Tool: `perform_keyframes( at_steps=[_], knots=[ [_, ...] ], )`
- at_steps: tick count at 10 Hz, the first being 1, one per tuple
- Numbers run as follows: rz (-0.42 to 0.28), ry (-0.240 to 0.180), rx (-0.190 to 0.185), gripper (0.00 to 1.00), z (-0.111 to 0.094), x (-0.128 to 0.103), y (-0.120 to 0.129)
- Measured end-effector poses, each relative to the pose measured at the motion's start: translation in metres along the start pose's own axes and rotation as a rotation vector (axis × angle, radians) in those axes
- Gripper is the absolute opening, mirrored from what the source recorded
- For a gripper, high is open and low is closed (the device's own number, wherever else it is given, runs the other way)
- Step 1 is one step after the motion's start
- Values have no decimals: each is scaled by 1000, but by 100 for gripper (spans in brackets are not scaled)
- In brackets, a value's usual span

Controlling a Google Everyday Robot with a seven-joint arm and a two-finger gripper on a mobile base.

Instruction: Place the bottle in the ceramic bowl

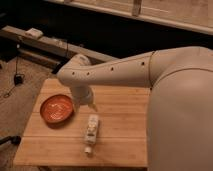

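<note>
The gripper [90, 103] hangs near the far end of the bottle [91, 130], which lies flat on the wooden table [122, 117] beside the bowl [56, 108]; the gripper is partly open. Treat the bottle as light, stiff, smooth plastic that may roll: take it across its slim body, mid-length. The shallow orange glazed bowl is likely hard and chippable.

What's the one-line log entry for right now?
gripper: between ceramic bowl and bottle | bottle: lying on table, ungrasped | ceramic bowl: empty

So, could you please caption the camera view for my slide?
Tool hovers over the bottle lying beside the ceramic bowl on a wooden table.
</note>
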Motion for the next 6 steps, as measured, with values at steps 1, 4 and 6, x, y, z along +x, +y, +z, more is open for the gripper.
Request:
perform_keyframes(
  at_steps=[1, 4, 6],
  knots=[
    [10, -4, 3, 65, 9, 2, -3],
    [40, 0, -43, 65, 39, 11, -11],
    [38, 19, -94, 65, 49, 13, -10]
  ],
)
